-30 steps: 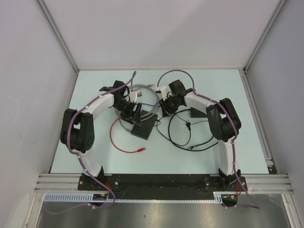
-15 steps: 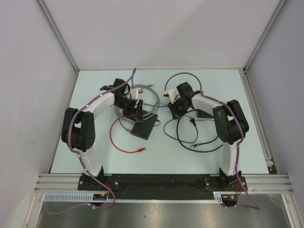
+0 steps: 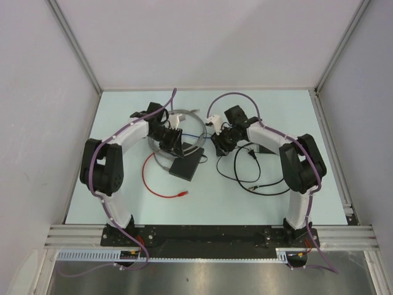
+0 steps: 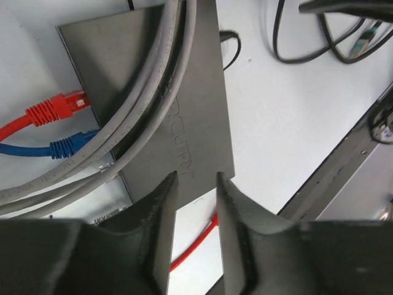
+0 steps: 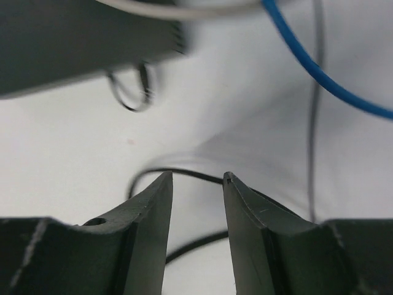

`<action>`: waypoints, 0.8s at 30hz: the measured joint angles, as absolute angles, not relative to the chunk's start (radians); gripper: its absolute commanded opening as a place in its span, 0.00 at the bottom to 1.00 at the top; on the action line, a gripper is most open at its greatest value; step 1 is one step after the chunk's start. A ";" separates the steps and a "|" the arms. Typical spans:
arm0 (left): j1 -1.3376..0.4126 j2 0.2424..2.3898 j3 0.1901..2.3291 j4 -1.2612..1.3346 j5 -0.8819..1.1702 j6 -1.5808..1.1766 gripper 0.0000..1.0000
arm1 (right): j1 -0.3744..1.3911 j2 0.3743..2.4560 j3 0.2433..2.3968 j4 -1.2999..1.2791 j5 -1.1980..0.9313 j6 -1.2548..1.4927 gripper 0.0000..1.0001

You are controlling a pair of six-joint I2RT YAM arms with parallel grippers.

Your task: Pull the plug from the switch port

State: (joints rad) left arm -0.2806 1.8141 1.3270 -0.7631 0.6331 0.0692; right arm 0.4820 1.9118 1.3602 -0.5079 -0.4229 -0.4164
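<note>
The flat black switch box [image 3: 187, 166] lies at mid-table. In the left wrist view the box [image 4: 202, 104] has a red plug [image 4: 64, 106] and a blue plug [image 4: 66, 146] seated in ports in its left edge. Grey cables [image 4: 156, 92] lie across its top. My left gripper [image 3: 174, 145] is open and empty, its jaws [image 4: 195, 179] hovering over the box's near edge. My right gripper [image 3: 219, 146] is open and empty [image 5: 196, 178], just right of the box, above a thin black cable [image 5: 190, 174]. The blue cable [image 5: 307, 67] runs past it.
A red cable [image 3: 150, 178] loops left of the box, with a free end [image 3: 183, 194] in front. Grey cable coils [image 3: 161, 157] lie under the left gripper. Thin black cables [image 3: 249, 178] sprawl at mid-right. The box's corner [image 5: 80, 43] shows in the right wrist view.
My right gripper swung right, then came back left toward the box, and the thin black cables shifted with it. My left gripper has barely moved.
</note>
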 measured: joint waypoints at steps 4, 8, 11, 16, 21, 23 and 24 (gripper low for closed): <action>-0.281 1.827 1.300 -0.762 0.634 0.080 0.09 | 0.552 1.920 1.378 -0.498 -0.442 -0.389 0.42; -0.284 1.865 1.276 -0.761 0.630 0.087 0.04 | 0.596 1.974 1.422 -0.490 -0.450 -0.365 0.37; -0.289 1.888 1.270 -0.761 0.615 0.087 0.02 | 0.611 2.006 1.432 -0.475 -0.439 -0.352 0.36; -0.299 1.914 1.274 -0.760 0.612 0.079 0.00 | 0.617 2.025 1.439 -0.468 -0.420 -0.348 0.35; -0.300 1.939 1.298 -0.770 0.635 0.075 0.00 | 0.621 2.032 1.450 -0.446 -0.407 -0.349 0.34; -0.300 1.943 1.299 -0.771 0.640 0.070 0.00 | 0.622 2.037 1.451 -0.435 -0.405 -0.349 0.34; -0.300 1.943 1.300 -0.772 0.641 0.069 0.00 | 0.623 2.039 1.452 -0.434 -0.404 -0.349 0.34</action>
